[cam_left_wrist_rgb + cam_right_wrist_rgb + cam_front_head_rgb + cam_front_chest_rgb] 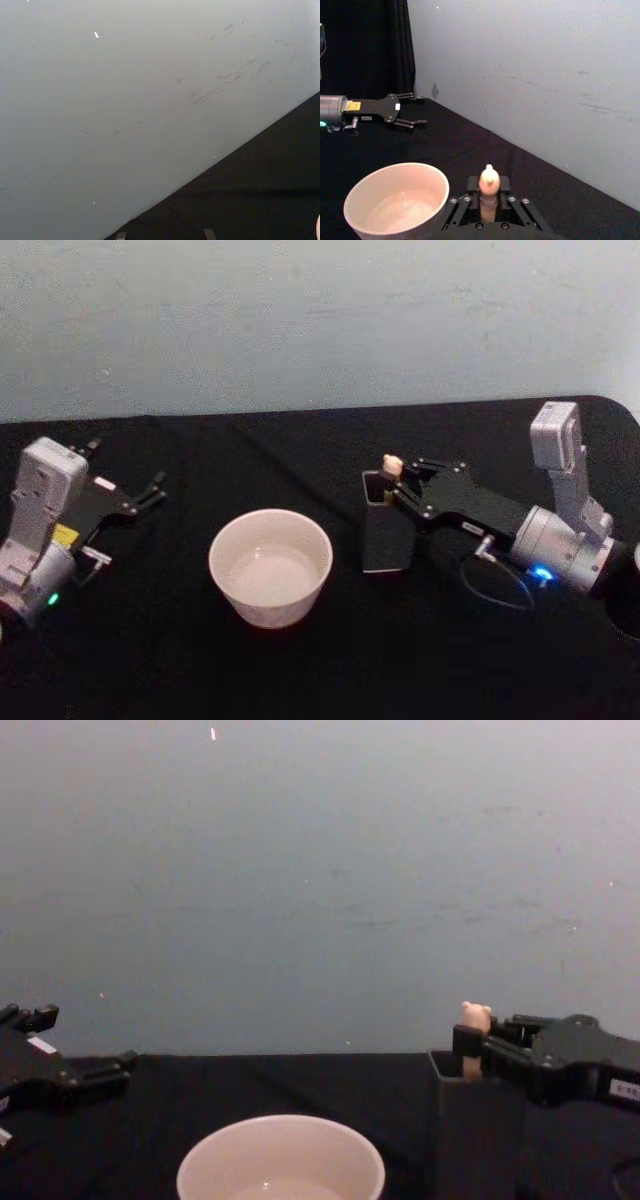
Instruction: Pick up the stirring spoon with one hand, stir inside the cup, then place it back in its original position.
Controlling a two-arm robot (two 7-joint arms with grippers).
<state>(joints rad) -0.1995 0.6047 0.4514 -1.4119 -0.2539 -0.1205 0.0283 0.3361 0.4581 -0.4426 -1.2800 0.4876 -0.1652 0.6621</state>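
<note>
The right claw (pixel 398 483) pinches the stirring spoon (pixel 391 467), whose pale beige bear-head handle rises from the dark grey holder (pixel 385 530) near the desk's (pixel 300 670) centre. The cream-white cup (pixel 270 566) sits just beside it, while the left claw (pixel 150 490) rests spread by the left edge.

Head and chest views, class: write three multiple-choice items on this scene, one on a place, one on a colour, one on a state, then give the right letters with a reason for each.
1. Where is the spoon?
A. lying in the cup
B. standing in the holder
C. flat on the table

2. What colour is the cup?
A. cream-white
B. red
C. dark grey

3. What is the right gripper doing?
A. parked far from everything
B. stirring in the cup
C. fingers set either side of the spoon handle at the holder's top

Answers:
1 B, the bear-head top pokes up out of the dark grey holder.
2 A, it shows pale against the black table.
3 C, the right wrist view shows the handle between its fingers; the left gripper sits apart, left of the cup.
</note>
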